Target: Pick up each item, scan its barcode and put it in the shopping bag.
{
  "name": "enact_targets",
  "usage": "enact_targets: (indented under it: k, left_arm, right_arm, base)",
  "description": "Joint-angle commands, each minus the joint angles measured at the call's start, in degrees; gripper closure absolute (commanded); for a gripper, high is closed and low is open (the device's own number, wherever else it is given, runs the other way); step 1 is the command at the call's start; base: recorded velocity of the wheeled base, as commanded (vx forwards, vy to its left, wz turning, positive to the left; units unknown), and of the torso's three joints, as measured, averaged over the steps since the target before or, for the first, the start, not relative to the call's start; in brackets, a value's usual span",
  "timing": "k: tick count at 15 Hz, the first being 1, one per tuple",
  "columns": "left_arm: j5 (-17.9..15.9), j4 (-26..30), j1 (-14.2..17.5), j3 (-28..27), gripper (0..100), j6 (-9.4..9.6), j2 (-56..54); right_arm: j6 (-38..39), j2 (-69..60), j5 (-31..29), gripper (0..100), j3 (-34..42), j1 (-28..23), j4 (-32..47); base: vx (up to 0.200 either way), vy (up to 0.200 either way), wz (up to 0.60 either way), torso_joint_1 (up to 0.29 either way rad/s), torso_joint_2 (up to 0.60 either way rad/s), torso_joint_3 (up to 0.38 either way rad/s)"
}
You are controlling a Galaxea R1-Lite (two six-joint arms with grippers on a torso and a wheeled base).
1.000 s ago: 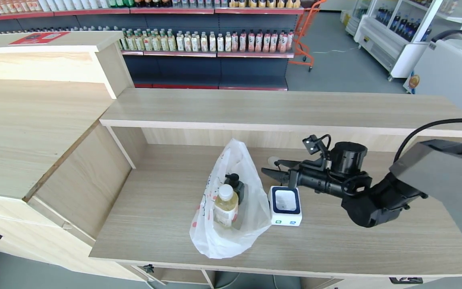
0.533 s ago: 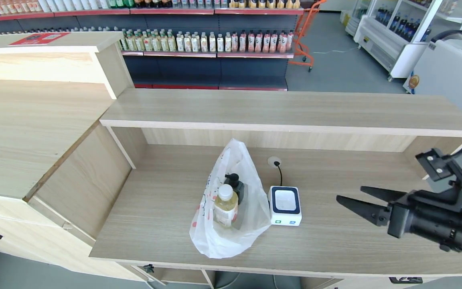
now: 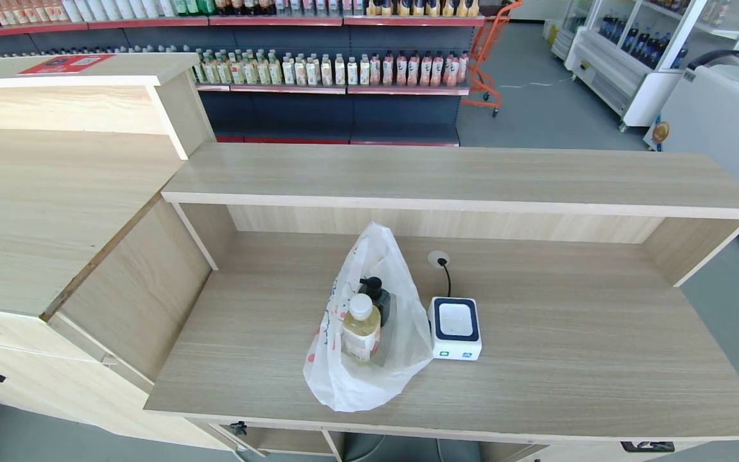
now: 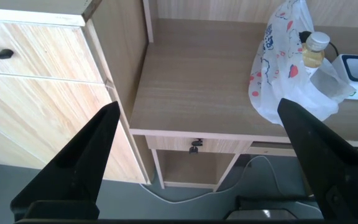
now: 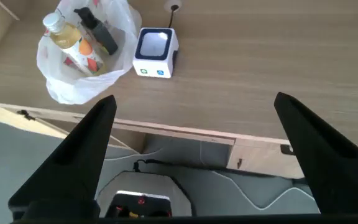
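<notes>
- Right claw (image 5: 191,99) has pulled back off the surface (image 3: 568,366), jaws apart, empty; left claw (image 4: 197,104) likewise.
- Bottle (image 3: 361,333) stands in shopping bag (image 3: 344,388) beside scanner (image 3: 455,326).
- Bagging looks done; next, seek any remaining item.

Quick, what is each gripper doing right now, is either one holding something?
Left gripper: open, holding nothing.
Right gripper: open, holding nothing.

Shop: stocked drink shelves (image 3: 344,67), checkout counter (image 3: 568,359), scanner (image 3: 455,327).
</notes>
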Motion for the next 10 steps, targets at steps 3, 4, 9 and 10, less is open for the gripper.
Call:
enact_targets:
  k: [3,4,9,10]
  left_arm:
    - [0.0,0.0,0.0,0.0,0,-0.02,0.0]
    - [0.0,0.0,0.0,0.0,0,-0.02,0.0]
    - [0.0,0.0,0.0,0.0,0,-0.02,0.0]
    - [0.0,0.0,0.0,0.0,0,-0.02,0.0]
  right_arm:
    - [-1.6,-13.6,-4.4,0,1.9,-3.4,5.4]
    - [-1.8,-13.6,-4.3,0,1.9,-3.4,5.5]
    - [0.2,-13.6,-4.7,0,1.9,-3.4,5.5]
    - [0.4,-13.6,-4.5,100,1.9,-3.4,5.6]
  base:
    - [0.000,0.000,0.00,0.000,0.00,0.000]
    - [0.000,0.000,0.00,0.000,0.00,0.000]
    - [0.000,0.000,0.00,0.000,0.00,0.000]
    - [0.000,0.000,0.00,0.000,0.00,0.000]
